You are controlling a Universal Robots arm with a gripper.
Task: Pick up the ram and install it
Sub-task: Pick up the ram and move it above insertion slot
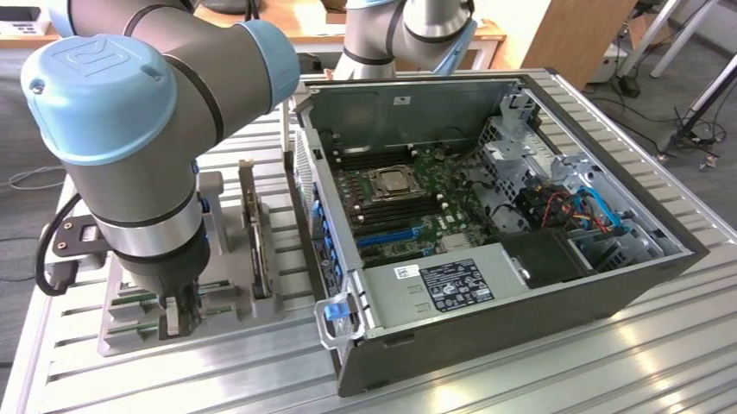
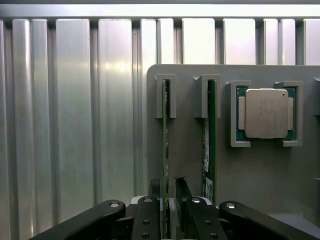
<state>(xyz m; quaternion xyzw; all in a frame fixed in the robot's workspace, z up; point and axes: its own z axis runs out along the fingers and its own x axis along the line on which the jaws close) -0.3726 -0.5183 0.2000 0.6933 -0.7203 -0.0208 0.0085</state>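
Ribbed aluminium table (image 1: 645, 362) catches bright glare toward its near edge; beyond its far edge stands a wooden desk (image 1: 311, 21); a wooden panel (image 1: 576, 34) rises past the far corner at the exterior view's right; grey floor (image 1: 679, 78) there carries dark cables (image 1: 657, 129) and a wheeled stand (image 1: 698, 129).

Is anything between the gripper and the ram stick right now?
Nothing visible. The gripper straddles the ram, one finger on each side, where it stands on edge in the grey tray. A second stick stands in the next slot, outside the fingers.
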